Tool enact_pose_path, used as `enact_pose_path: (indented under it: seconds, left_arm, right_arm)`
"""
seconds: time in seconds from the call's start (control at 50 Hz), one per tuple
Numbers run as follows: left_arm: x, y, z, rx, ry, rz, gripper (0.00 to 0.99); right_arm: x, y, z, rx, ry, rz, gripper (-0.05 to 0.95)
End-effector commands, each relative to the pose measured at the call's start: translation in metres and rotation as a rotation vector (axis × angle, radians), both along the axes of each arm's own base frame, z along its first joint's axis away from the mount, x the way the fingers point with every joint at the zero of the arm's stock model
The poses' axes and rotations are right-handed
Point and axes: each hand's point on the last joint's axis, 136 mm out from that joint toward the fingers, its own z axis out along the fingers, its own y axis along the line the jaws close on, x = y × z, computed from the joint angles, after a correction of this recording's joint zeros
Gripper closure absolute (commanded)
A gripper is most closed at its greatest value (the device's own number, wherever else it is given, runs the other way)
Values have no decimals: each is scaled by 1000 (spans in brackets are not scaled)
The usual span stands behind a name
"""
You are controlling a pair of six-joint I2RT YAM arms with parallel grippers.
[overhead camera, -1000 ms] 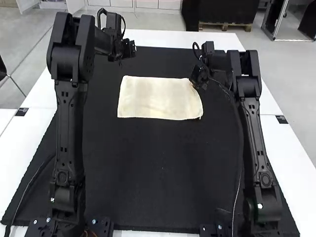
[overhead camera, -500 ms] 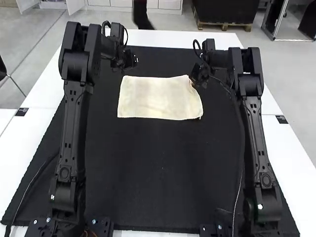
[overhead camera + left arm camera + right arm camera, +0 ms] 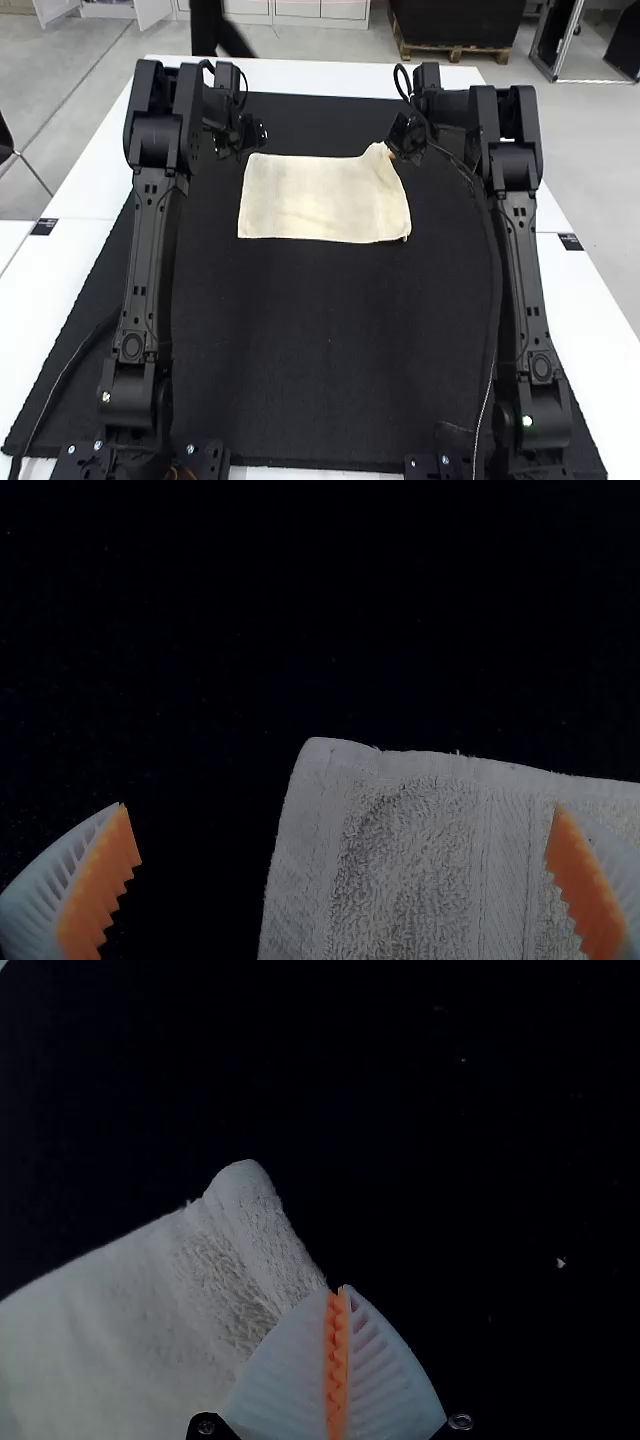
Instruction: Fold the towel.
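Farther from the arms' bases now, the towel's [image 3: 320, 200] far right corner peaks at the right gripper [image 3: 391, 153], its fingers closed on the edge. The left gripper [image 3: 259, 134] gapes near the far left corner. Elsewhere, the towel lies flat on black matting [image 3: 320, 350].

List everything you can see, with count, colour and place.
Rectangular terry towel: one, cream, on the mat's far half, far right corner raised.
Large flat cloth-like mat: one, black, on the table.
Smooth-topped table: one, white, under the mat.
Small rectangular tags: two, black, one on each side of the table.
Thin cables: at least two, dark and pale, beside the arms.
Jointed arms: two, black, left and right.
Ribbed two-finger grippers: two, white with orange pads; left gripper open by the towel's far left corner, right gripper shut at the raised corner.
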Motion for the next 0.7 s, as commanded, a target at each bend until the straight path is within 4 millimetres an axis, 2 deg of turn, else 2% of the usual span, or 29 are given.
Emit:
enact_pose_path:
  seconds: [0.0,0.32,0.68]
  left_arm:
    - [13,-15,10,-4,-36,-18,38]
    - [22,-41,0,-4,-13,-57,38]
    - [19,-30,-6,-5,10,-36,38]
  right_arm:
    - [4,8,40,29,-61,9,915]
    - [4,6,42,32,-62,8,915]
    - [4,8,42,41,-61,10,915]
